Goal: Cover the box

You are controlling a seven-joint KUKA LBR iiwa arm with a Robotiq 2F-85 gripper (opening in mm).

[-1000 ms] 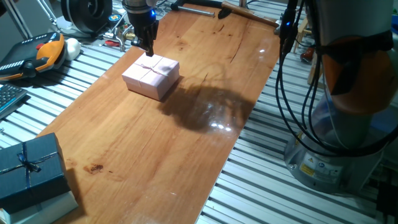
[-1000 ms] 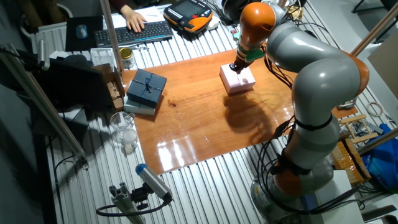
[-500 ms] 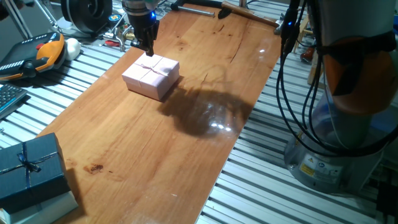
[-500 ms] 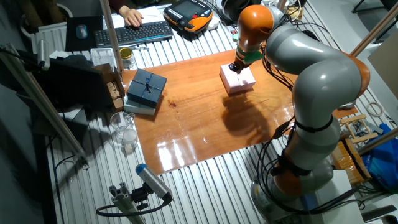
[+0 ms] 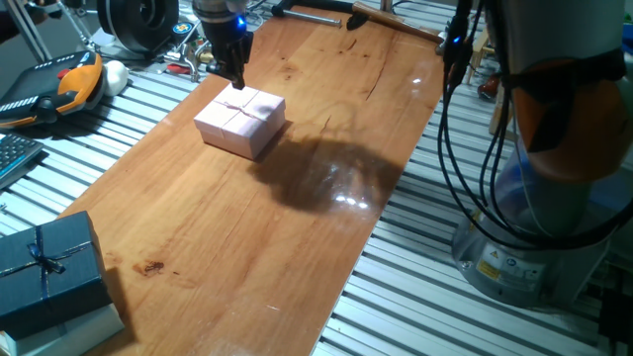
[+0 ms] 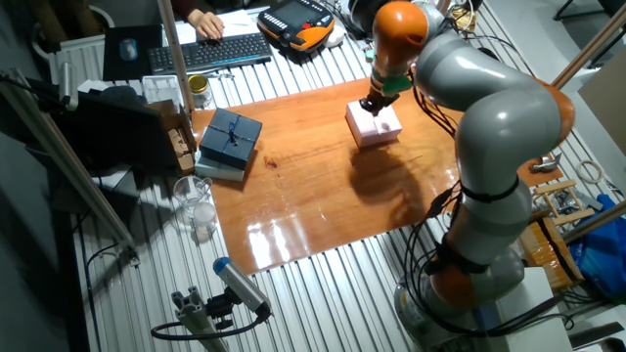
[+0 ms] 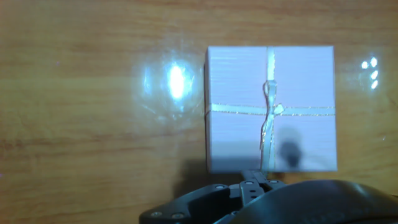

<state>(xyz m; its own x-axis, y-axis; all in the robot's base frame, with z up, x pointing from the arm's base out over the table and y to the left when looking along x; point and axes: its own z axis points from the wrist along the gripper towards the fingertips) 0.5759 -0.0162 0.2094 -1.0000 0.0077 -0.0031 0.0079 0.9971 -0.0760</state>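
1. Now sitting closed in the upper left of one fixed view: the box (image 5: 240, 122), with the pink lid (image 7: 271, 107) on top and its string cross (image 7: 270, 109) facing up.
2. Resting on the wooden bench (image 5: 297, 208), toward its far end, well apart from the dark blue ribboned box (image 5: 45, 269) at the lower left.
3. Hovering well above the far edge of the lid: the tool (image 5: 233, 76), pointing straight down.
4. Gripping nothing visible; fingers dark and close together in the fixed views, yet cannot tell for sure whether together or slightly apart.
5. Showing, in the hand view, the lid within the right half, edges square over the box.
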